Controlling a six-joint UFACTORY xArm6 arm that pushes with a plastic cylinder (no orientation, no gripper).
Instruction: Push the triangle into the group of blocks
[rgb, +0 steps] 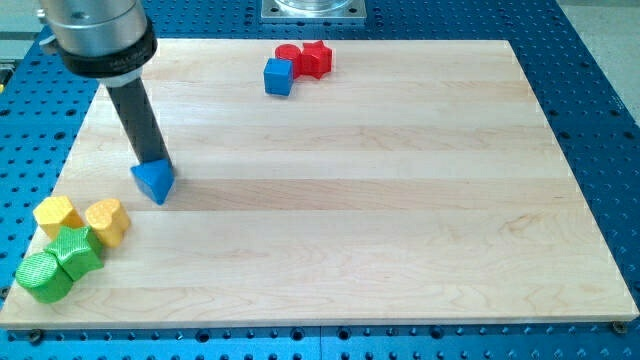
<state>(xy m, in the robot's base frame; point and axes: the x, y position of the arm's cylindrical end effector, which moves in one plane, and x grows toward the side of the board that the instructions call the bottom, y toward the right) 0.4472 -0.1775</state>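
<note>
A blue triangle block (154, 181) lies on the wooden board at the view's left. My tip (151, 161) touches the triangle's top edge, just above it in the view. At the view's bottom left is a group of blocks: a yellow hexagon-like block (57, 215), a yellow heart-shaped block (107, 221), a green star-shaped block (77, 251) and a green cylinder (43, 276). The triangle sits up and to the right of this group, a short gap from the yellow heart-shaped block.
Near the view's top centre a second cluster holds a blue cube (278, 76), a red cylinder (289, 55) and a red star-shaped block (316, 58). The wooden board (400, 220) rests on a blue perforated table (600, 60).
</note>
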